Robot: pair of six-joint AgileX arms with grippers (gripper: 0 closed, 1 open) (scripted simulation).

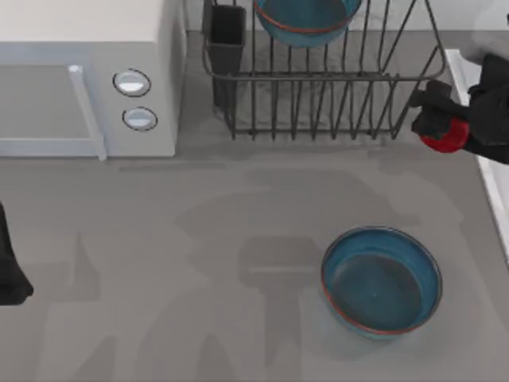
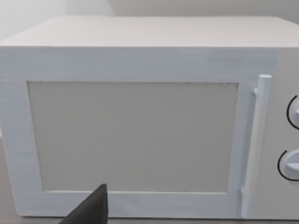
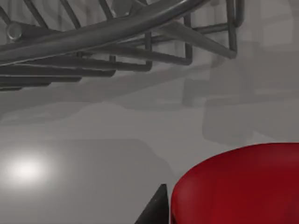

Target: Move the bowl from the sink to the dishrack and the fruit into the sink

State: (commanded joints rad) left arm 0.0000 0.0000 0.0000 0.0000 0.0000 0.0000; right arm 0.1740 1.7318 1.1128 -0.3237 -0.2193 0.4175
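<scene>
holding the fruit (image 1: 445,140) in its closed fingers, the right gripper (image 1: 442,127) sits at the table's right side, just off the dishrack's (image 1: 334,79) right front corner and right by the sink (image 1: 485,171) rim. one bowl (image 1: 306,20) is in the rack, the other blue bowl (image 1: 382,280) sits on the grey counter (image 1: 199,263). left gripper (image 1: 9,270) is parked at the left edge facing the microwave (image 2: 140,116), can't tell its fingers.

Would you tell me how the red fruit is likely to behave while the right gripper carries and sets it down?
The fruit looks glossy, so it may slip in the right gripper if the grip is light. Its rounded form suggests it could roll a little once released in the sink. It seems small and probably light, and holds its shape, so likely stiff.
</scene>
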